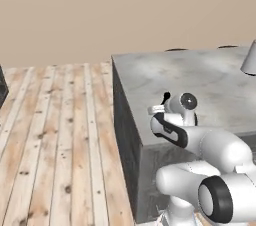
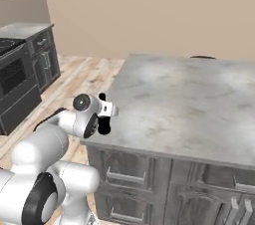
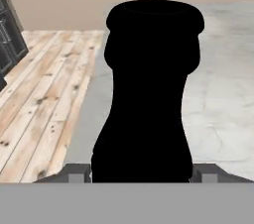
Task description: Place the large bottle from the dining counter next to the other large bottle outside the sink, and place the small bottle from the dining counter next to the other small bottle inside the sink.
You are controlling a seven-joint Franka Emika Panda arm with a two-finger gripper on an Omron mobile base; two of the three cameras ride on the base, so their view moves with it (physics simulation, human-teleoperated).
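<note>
Standing upright near the corner of the grey dining counter (image 2: 189, 104), the black bottle (image 3: 149, 94) was seen directly ahead of the gripper (image 3: 141, 172), its long axis vertical and crossing the line between the fingertips (image 3: 74, 173). The jaws were set partly apart with the bottle's middle between them, one tip at each flank; whether they actually pressed on it could not be told. In the right base view the bottle (image 2: 103, 122) was shown at the counter's near-left edge, just in front of the wrist.

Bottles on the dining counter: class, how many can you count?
1. The black bottle stands near the counter's corner, between the gripper's fingers. Others may be hidden.
</note>
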